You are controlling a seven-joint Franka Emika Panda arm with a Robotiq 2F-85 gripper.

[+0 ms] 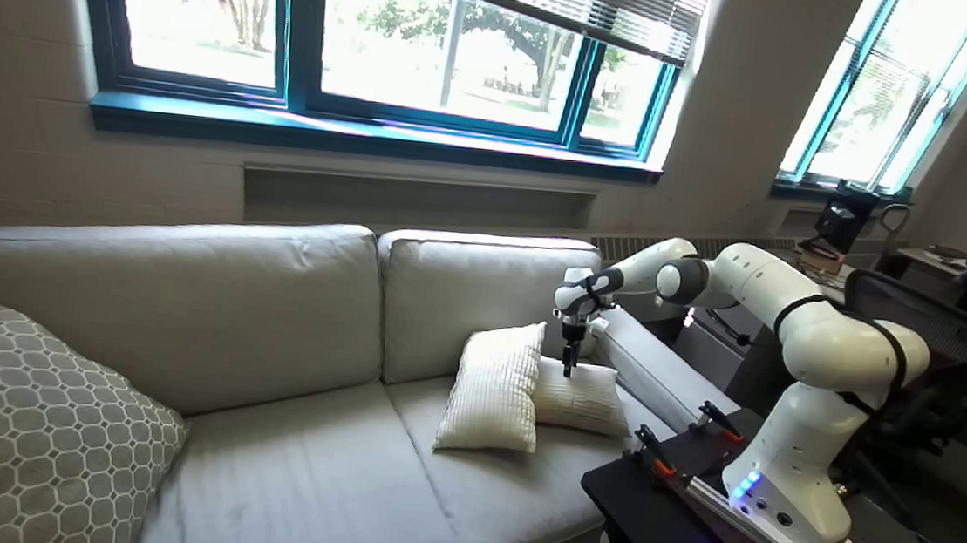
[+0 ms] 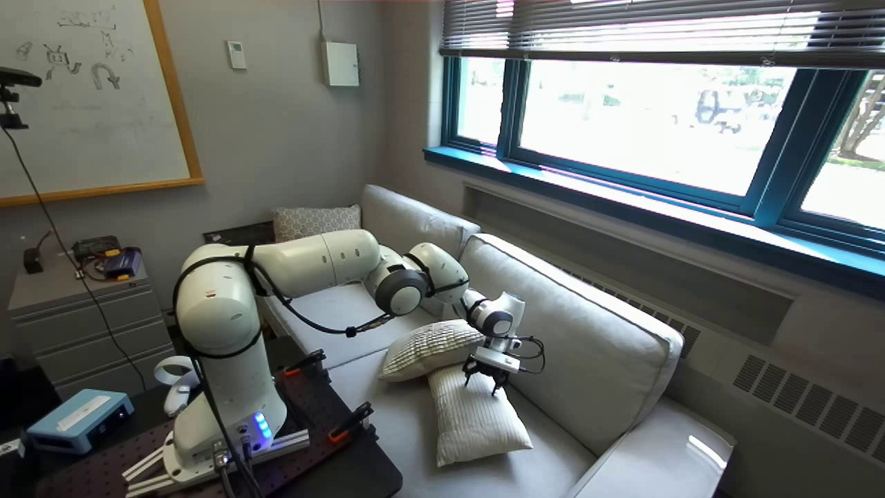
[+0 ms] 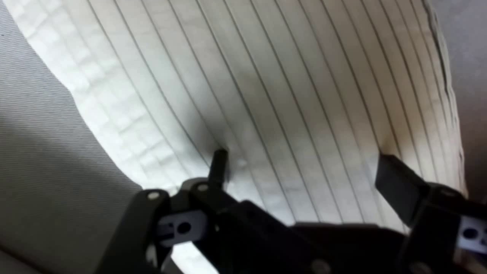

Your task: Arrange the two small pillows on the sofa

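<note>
The sofa (image 1: 281,481) is light grey and carries both small off-white pillows on its seat beside the robot. In an exterior view, a ribbed pillow (image 1: 491,386) leans tilted, partly over the edge of its neighbour. That neighbour, a striped pillow (image 2: 477,418), lies flat near the sofa's arm and back cushion. My gripper (image 2: 482,386) points down at the flat pillow, jaws wide apart. The wrist view has this pillow (image 3: 266,95) filling most of the picture under the open gripper (image 3: 302,155). Its fingertips (image 3: 218,160) are at or just above the fabric; contact cannot be told. Nothing is gripped.
A larger grey patterned cushion (image 1: 40,434) rests at the sofa's far end. The padded sofa arm (image 1: 659,370) and back cushion (image 2: 567,325) stand close to the gripper. The robot's black table (image 2: 346,456), with clamps (image 2: 352,422), borders the seat's front.
</note>
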